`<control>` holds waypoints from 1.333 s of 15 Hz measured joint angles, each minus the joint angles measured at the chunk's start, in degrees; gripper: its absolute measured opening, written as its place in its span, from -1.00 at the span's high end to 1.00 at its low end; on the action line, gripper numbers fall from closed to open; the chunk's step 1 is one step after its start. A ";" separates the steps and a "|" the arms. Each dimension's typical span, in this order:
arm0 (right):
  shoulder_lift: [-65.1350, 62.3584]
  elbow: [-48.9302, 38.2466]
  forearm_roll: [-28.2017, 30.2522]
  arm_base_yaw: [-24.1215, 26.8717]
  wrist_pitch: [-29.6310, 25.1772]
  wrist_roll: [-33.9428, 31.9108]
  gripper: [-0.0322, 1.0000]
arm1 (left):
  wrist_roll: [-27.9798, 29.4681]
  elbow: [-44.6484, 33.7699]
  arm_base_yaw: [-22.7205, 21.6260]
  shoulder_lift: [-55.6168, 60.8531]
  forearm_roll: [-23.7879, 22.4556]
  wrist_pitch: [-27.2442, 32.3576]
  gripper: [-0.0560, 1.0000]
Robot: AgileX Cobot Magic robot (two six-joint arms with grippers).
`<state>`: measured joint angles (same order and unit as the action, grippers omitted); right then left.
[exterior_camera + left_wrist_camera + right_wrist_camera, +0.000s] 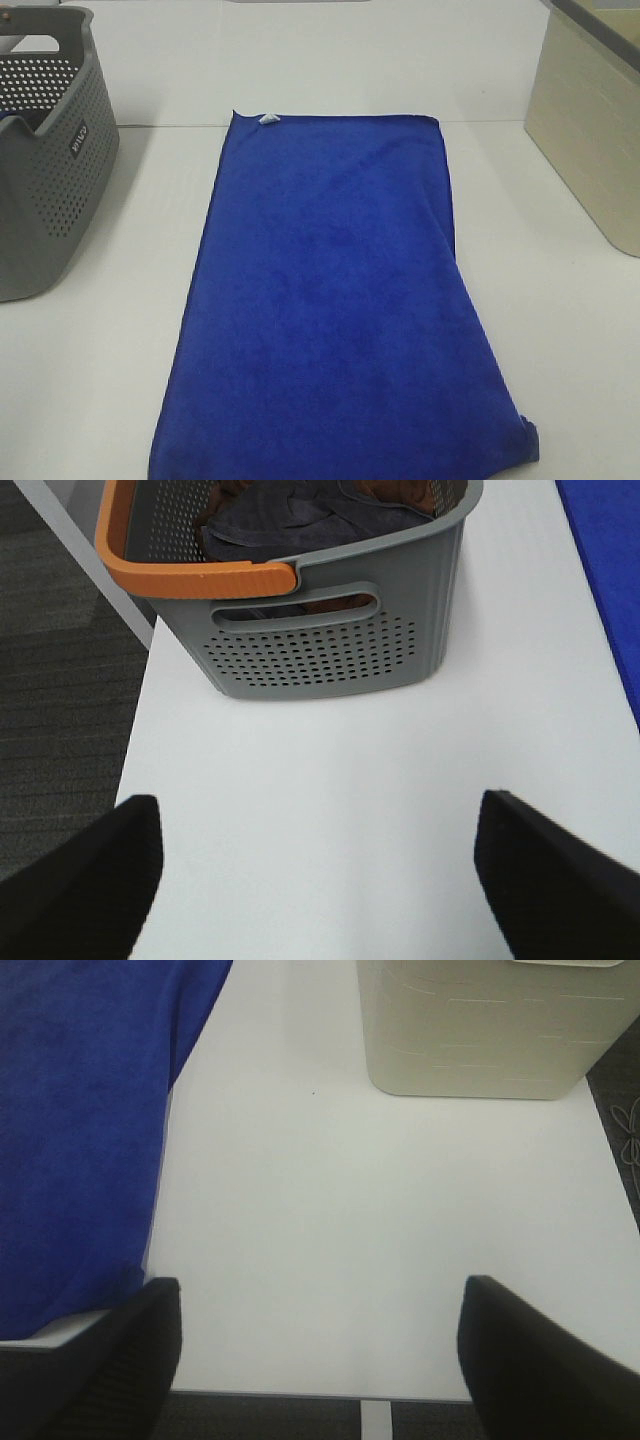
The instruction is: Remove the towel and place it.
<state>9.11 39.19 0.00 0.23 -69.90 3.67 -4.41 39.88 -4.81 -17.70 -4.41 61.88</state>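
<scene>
A: Towel (335, 310) first: where is it?
B: Flat mid-desk (560, 330), white tag (267, 119) at its far corner. Left gripper (318, 870) and right gripper (320, 1355) both gape, holding nothing.
A: Any writing?
B: White lettering on the grey basket (45, 160) at the left edge, too blurred to read. Beige bin (590, 130) right.

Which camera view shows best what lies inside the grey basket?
The left wrist view: it looks down into the grey basket and shows crumpled dark clothes inside. The exterior high view shows only its perforated side and rim at the left edge. The right wrist view misses it.
</scene>
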 joint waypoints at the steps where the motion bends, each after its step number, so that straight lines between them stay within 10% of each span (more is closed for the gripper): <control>1: -2.12 -1.03 0.00 0.00 0.00 0.29 -0.52 | -0.06 -1.83 0.00 4.41 -0.06 0.46 -0.62; 7: -9.34 -8.02 0.00 0.00 -0.06 0.29 -0.52 | -3.15 -7.45 -0.23 17.99 -1.09 7.68 -0.62; 20: -9.34 -12.89 -2.86 0.00 6.07 1.83 -0.52 | -2.06 -10.08 -0.06 18.05 7.16 0.11 -0.62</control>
<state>-0.23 26.30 -2.86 0.23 -63.83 5.50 -6.47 29.79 -4.87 0.34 2.75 61.99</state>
